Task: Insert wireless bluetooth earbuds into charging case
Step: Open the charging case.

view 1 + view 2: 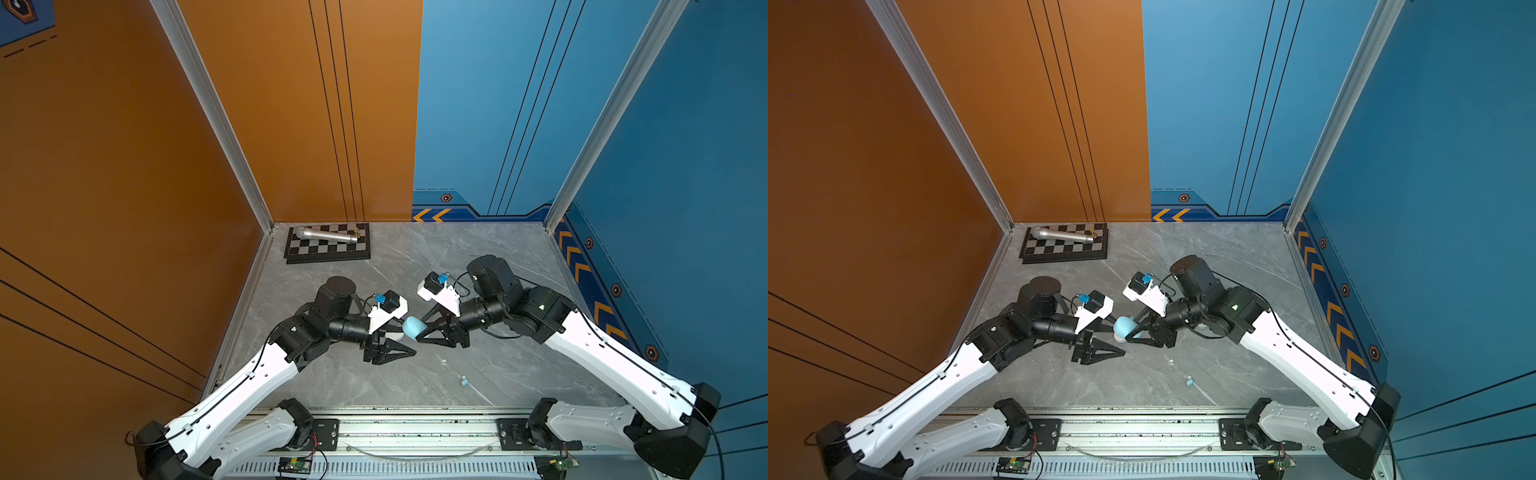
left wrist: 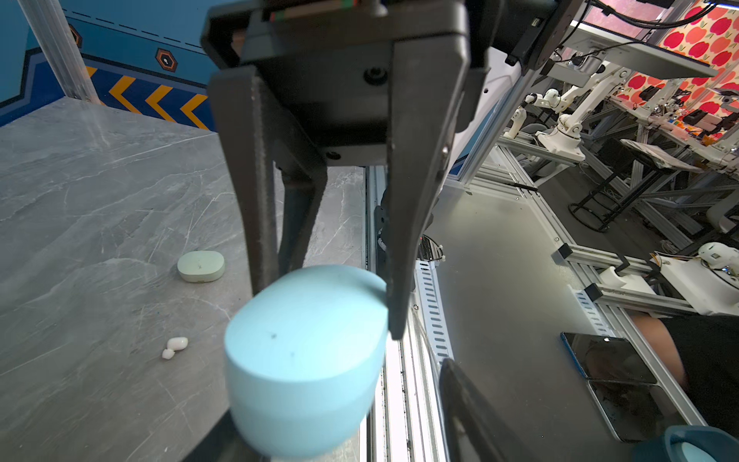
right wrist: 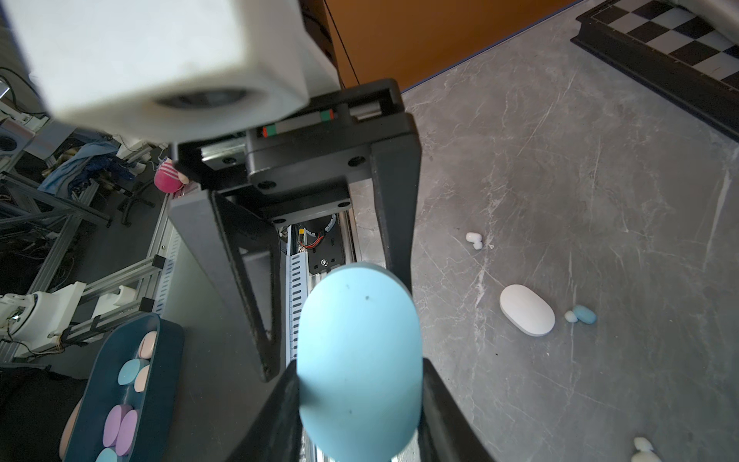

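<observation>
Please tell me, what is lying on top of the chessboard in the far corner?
A silver microphone lies across the chessboard, with a small gold object at its narrow end; it is too small to identify. The squares under the microphone are covered.

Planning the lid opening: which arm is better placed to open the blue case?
Probably left. The right pincer grips the blue case; the left pincer, open, is close to its other end.
</observation>
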`<act>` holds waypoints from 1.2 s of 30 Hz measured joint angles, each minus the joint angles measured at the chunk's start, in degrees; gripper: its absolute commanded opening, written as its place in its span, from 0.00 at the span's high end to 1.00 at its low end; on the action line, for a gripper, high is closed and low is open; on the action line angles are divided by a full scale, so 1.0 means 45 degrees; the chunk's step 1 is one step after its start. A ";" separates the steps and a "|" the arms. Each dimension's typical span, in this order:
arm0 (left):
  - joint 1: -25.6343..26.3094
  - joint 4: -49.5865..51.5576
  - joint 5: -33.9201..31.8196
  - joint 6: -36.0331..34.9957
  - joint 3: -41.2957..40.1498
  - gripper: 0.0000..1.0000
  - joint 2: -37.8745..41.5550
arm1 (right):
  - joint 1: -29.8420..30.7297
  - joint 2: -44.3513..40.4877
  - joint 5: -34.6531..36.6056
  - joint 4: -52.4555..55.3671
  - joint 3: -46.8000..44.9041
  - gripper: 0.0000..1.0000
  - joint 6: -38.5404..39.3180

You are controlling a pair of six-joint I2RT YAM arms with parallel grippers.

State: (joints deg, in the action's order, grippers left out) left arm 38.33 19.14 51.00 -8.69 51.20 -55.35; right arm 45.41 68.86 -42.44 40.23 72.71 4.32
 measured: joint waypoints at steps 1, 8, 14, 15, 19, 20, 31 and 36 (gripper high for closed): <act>-0.0010 0.0005 -0.0005 -0.0005 0.0024 0.41 -0.0005 | 0.0039 0.0000 -0.0005 0.0029 0.0000 0.90 0.0000; -0.0039 -0.0010 -0.0019 -0.0019 0.0306 0.42 -0.0063 | 0.0214 0.0019 0.0044 0.0262 0.0000 0.90 0.0083; -0.0097 -0.0010 -0.0024 -0.0015 0.0471 0.50 -0.0151 | 0.0248 0.0034 0.0058 0.0423 0.0000 0.90 0.0199; -0.0097 -0.0005 -0.0005 -0.0019 0.0471 0.49 -0.0170 | 0.0243 0.0034 0.0083 0.0457 0.0000 0.90 0.0272; -0.0097 0.0010 0.0058 -0.0024 0.0476 0.49 -0.0228 | 0.0243 0.0034 0.0102 0.0593 0.0000 0.90 0.0442; -0.0097 0.0010 0.0053 -0.0024 0.0476 0.48 -0.0228 | 0.0243 0.0034 0.0102 0.0617 0.0000 0.90 0.0471; -0.0112 0.0000 0.0053 0.0019 0.0476 0.37 -0.0228 | 0.0243 0.0034 0.0146 0.0622 0.0000 0.91 0.0471; -0.0126 0.0005 0.0053 0.0015 0.0471 0.37 -0.0228 | 0.0243 0.0034 0.0151 0.0622 0.0029 0.91 0.0471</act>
State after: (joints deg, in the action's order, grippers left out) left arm 37.76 19.16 51.24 -8.62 53.32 -56.38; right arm 46.50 69.01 -41.76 43.03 72.84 6.44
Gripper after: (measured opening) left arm 0.632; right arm 0.409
